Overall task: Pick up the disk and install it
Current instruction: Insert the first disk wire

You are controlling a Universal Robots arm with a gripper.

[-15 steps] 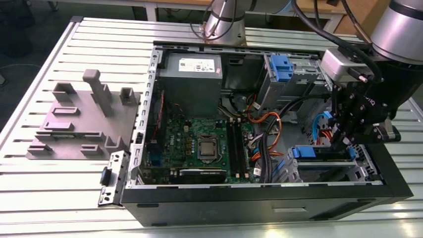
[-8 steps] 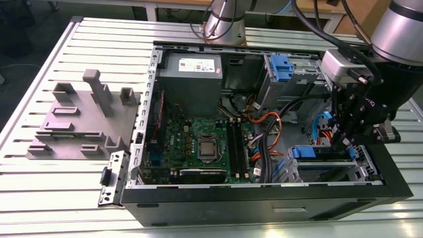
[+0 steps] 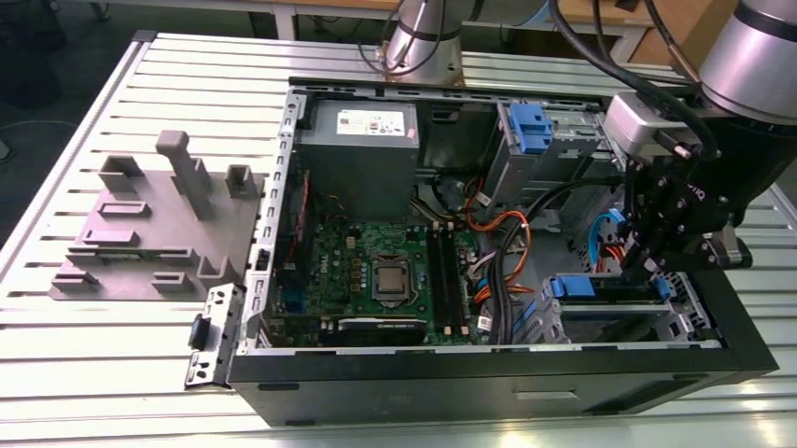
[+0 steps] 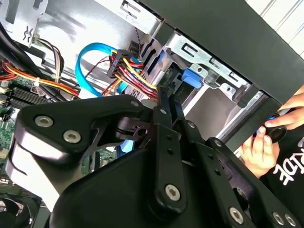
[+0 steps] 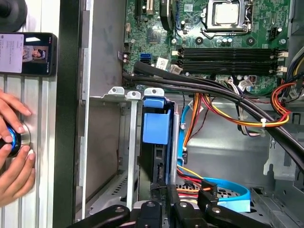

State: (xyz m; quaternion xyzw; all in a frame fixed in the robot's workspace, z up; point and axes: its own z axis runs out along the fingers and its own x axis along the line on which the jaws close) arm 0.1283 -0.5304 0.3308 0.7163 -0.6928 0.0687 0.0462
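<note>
The disk stands on edge in the metal drive bay, slotted between 2 of its upright walls. A blue plastic bracket caps its exposed end, and the thin dark body runs down into the bay. In the exterior view it lies in the computer case toward the exterior view's right.

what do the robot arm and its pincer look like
The arm is a silver-grey tube with black cables running alongside and a light grey box at the wrist. The pincer is matte black, built from flat linkage bars joined by silver screws.
</note>
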